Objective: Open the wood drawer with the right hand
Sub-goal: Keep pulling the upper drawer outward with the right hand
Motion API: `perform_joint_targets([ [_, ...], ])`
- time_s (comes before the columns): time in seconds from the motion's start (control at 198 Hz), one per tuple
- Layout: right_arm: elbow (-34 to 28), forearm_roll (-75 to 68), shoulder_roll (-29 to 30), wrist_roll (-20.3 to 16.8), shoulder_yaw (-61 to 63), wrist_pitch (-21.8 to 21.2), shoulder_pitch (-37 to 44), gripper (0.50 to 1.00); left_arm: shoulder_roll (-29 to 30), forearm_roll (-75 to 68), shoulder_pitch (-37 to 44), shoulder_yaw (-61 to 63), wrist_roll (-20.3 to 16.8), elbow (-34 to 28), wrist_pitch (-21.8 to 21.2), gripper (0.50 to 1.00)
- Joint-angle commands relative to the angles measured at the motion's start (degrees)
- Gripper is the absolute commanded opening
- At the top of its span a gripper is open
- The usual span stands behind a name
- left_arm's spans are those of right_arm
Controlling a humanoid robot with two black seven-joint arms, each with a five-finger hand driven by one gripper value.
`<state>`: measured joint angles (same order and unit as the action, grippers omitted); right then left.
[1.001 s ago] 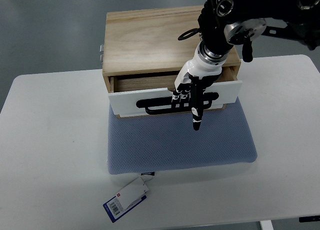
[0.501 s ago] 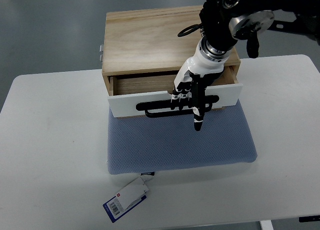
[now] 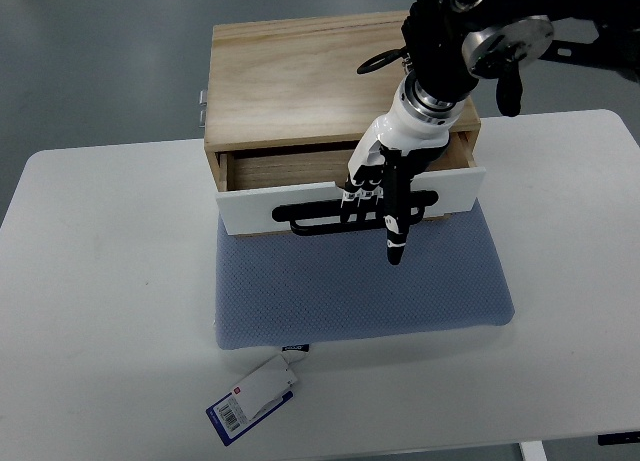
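1. A wooden box [image 3: 300, 76] sits in the upper centre of the frame, on the far part of a white counter [image 3: 100, 281]. Its lid is plain pale wood, and a small metal fitting shows on its left side.

2. The wood drawer [image 3: 345, 199] is at the front of the box, in the centre of the frame. It is pulled partly out: a strip of its brown interior shows behind the white front panel. The panel sits slightly askew, its right end higher in the frame than its left.

3. A black bar handle [image 3: 310, 216] runs across the white drawer front, from left of centre to the right.

4. The right hand [image 3: 385, 186] enters from the upper right on a black arm [image 3: 470, 31] with a white wrist section. It reaches down over the open drawer. Its fingers [image 3: 360, 196] are curled over the black handle, holding it. One dark finger points straight down past the drawer front, its tip over the mat below.

5. A blue-grey mat [image 3: 360, 286] lies on the counter under the box front and extends toward the lower part of the frame. The drawer front overhangs its far edge.

6. A blue and white tag [image 3: 255, 396] with a barcode lies on the counter at lower centre-left, just beside the near left corner of the mat.
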<state>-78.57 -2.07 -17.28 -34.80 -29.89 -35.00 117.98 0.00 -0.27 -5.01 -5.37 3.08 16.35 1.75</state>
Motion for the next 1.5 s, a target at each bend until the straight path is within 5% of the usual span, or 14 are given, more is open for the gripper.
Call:
perform_joint_targets([
  [0.0,-0.01,-0.04,-0.12,-0.01,0.00,0.00,-0.03,0.944,0.00,0.01,0.00,0.00,0.00,0.00,0.00,1.000],
  [1.497,0.87,2.42,-0.30,-0.01,-0.26,0.00,-3.55,0.944,0.00,0.01,0.00,0.18,0.00,0.09,0.00,1.000],
])
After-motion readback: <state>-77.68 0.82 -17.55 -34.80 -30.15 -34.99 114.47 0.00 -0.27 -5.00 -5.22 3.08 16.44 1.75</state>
